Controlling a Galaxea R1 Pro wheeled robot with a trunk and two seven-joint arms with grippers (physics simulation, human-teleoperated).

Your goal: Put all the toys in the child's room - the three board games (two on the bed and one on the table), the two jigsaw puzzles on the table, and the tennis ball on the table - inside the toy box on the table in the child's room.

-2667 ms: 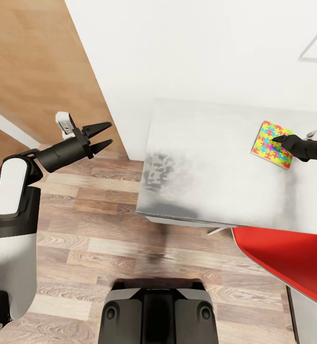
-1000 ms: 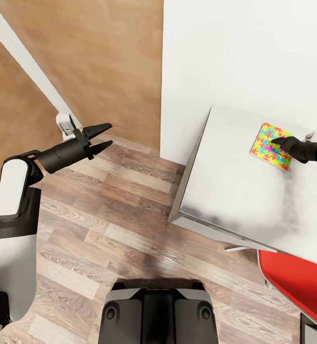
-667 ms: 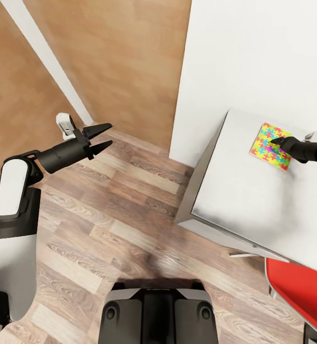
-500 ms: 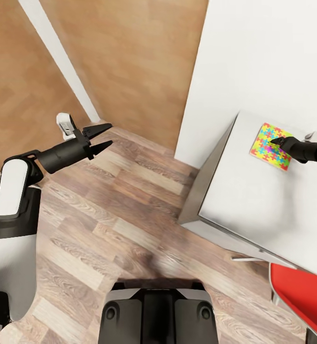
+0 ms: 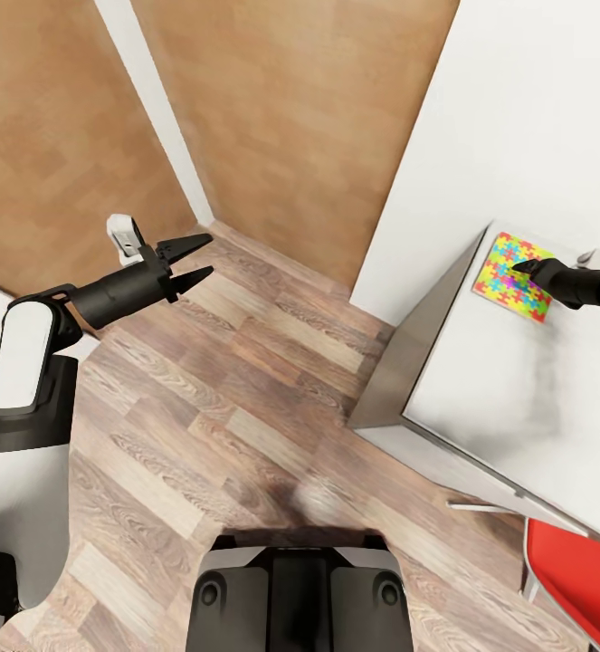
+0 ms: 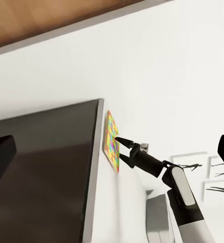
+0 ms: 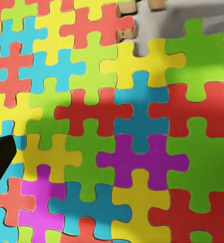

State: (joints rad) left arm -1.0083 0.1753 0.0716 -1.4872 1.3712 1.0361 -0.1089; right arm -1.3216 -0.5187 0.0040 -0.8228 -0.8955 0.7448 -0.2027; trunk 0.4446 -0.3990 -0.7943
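Carrying jigsaw puzzle [image 5: 515, 275] pinched at edge in right gripper [image 5: 522, 266] fingertips — thin, light, likely floppy; grip edge firmly. Left gripper [image 5: 198, 256] spread, empty, well apart.

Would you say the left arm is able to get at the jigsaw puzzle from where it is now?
Probably not: the left gripper hangs open over the floor, well apart from the jigsaw puzzle, and the right gripper is already at it.
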